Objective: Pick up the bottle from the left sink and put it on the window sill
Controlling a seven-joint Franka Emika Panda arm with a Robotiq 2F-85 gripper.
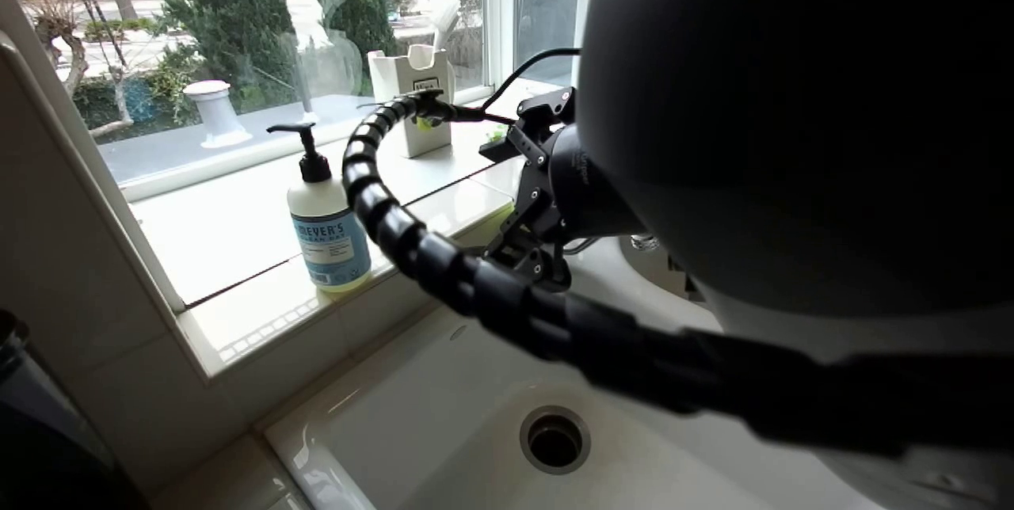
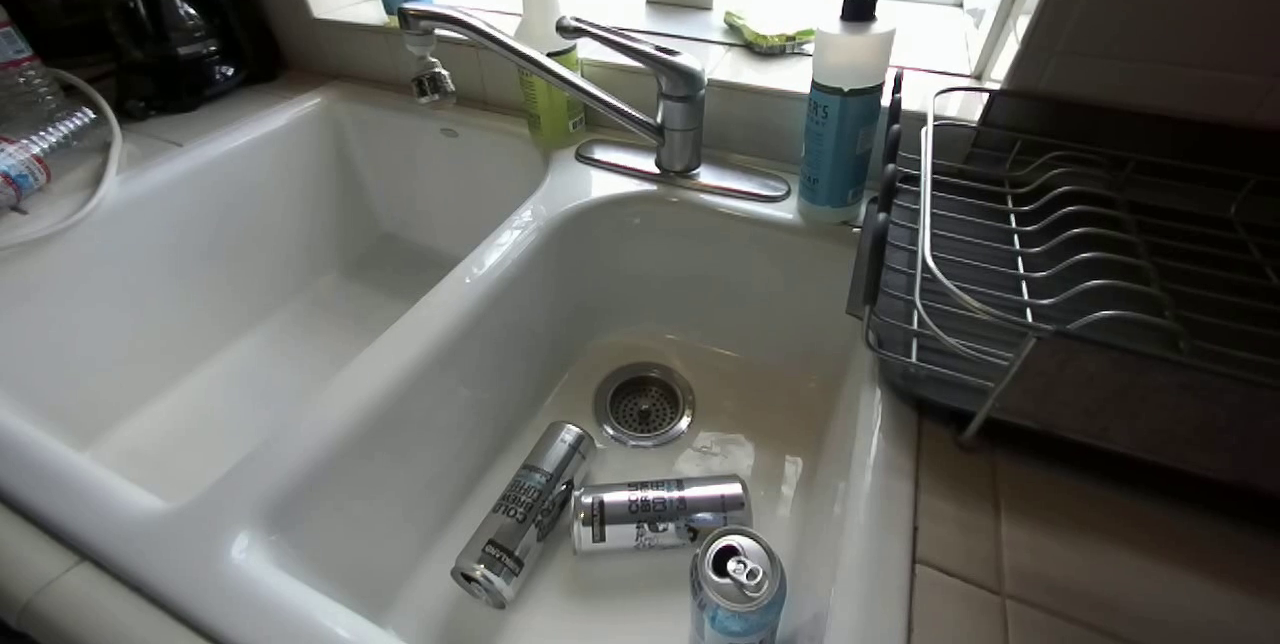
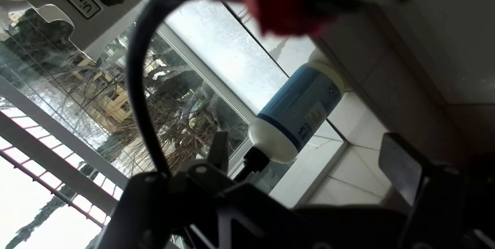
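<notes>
Bottle (image 1: 329,241) is standing upright on the sill (image 1: 214,241) in both exterior views, its blue label reading "MEYER'S CLEAN DAY". To its right, a holder (image 3: 102,24) is bearing the word "Vino"; farther right, the end effector (image 3: 307,160) is hanging with its fingers (image 3: 400,167) spread wide, apart from the bottle. In an exterior view, a can (image 2: 525,514) lying in the right basin (image 2: 740,269) is showing "KIRKLAND" and "COLD BREW COFFEE"; just beside it, a second can (image 2: 662,514) is lying with "BREW" readable; farther right, a soap bottle (image 2: 843,129) is showing "ER'S".

The window (image 1: 277,110) is letting daylight onto the sill. Below, the left sink (image 1: 467,383) is spreading around its drain (image 1: 554,440); rightward, a faucet (image 2: 682,119) is rising behind the right basin, and a rack (image 2: 1080,254) is standing on the tiled surface (image 2: 1060,524).

At the left edge of an exterior view, a dark object (image 1: 55,415) is sitting too shadowed to identify. The bottle's top is being cut off in an exterior view, where farther right an upright third can (image 2: 738,604) is being cropped below. The arm (image 1: 792,177) and its hose (image 1: 440,264) are blocking much of the right side in an exterior view. A red thing (image 3: 278,5) in the wrist view is blurring; I cannot tell what it is.
</notes>
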